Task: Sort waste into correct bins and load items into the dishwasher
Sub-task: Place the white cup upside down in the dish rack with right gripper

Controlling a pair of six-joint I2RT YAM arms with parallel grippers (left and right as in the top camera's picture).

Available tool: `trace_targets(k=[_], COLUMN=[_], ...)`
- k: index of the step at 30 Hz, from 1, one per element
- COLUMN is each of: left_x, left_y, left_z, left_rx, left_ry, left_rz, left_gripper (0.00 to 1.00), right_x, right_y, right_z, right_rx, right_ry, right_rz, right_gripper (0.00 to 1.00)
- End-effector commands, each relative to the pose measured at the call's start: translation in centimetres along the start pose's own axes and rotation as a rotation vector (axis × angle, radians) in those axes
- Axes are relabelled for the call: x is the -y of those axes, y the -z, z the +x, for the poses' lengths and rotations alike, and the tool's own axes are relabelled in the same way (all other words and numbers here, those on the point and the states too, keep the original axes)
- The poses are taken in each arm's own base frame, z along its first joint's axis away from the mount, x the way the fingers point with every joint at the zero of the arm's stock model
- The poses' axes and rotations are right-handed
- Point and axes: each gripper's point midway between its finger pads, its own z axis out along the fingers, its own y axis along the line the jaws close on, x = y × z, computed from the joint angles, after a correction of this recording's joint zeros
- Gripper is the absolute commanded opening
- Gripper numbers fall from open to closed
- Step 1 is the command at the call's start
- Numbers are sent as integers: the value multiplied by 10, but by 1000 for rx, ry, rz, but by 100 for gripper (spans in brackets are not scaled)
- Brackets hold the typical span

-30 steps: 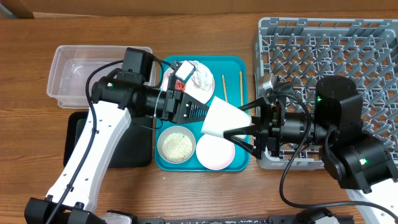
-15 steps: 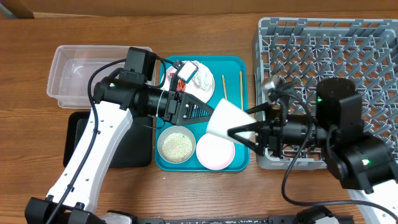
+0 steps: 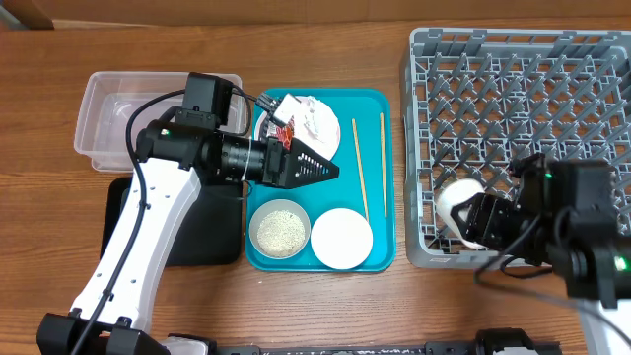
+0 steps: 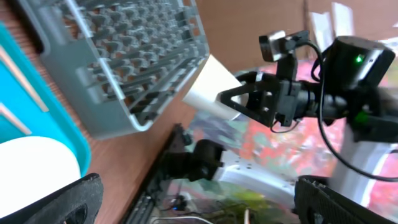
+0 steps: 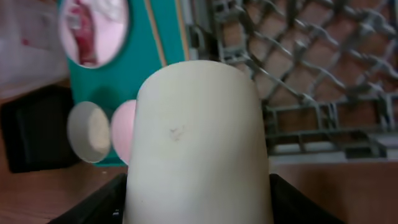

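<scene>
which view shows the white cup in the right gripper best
Right wrist: the white cup fills the frame, its side plain to see. Overhead shows only a small white part of it over the dish rack's front left corner. Left wrist shows it small and distant, held by the right gripper.

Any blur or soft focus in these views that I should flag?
Overhead: evenly lit and sharp, only the right arm looks slightly smeared. Left wrist: tilted, the dish rack soft, the room behind it a blur. Right wrist: the cup fills the frame, too close to be crisp; the dish rack behind it is soft too.
</scene>
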Motion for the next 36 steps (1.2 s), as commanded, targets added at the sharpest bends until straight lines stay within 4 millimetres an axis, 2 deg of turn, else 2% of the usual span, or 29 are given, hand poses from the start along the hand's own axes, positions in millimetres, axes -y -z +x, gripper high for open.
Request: trace_targets(k=[1,5,8,11,15,17,19,23,26,30,32,35,36], left_x=[-12,-20,-29,-39,-43,-48,-52,-72,-84,-97,-104,-109,-109], left_y=[0,0,1,3,3,1,-3,-12,-14,-14,-13,-19,-28], left_z=[-3,0,8,15,22,24,28,40,47,52,55,58,60], left_rx=[7,1,-15,-33,-53,-66,-86,-135,-145,-145,-135,-115,-109], left_ry=[10,45,85,121,122,112,97,96,111,89,59,-8,-54], left_rz=[-79,-126,-185,-241,-269,-309,-351,-541,-676,-859,-974,-1107,-1132], left_gripper=[100,100,100,100,100,100,100,99,98,93,90,81,76], right_x=[23,35,48,51,51,47,41,16,0,-14,-17,-20,-20], right_y=[-15,-40,-57,-73,-79,-77,-72,-50,-32,-8,2,12,14], right_z=[-5,-7,-8,-3,-1,-8,-16,-36,-43,-48,-48,-47,-46], right_rx=[-66,-176,-242,-333,-364,-329,-280,-138,-44,67,108,147,156], right_ry=[-79,-131,-163,-187,-182,-181,-173,-135,-89,-42,-28,-16,-13], right_rz=[139,209,280,290,288,273,247,126,46,-25,-41,-57,-59], right_gripper=[59,60,66,76,91,100,100,97,93,84,84,84,84])
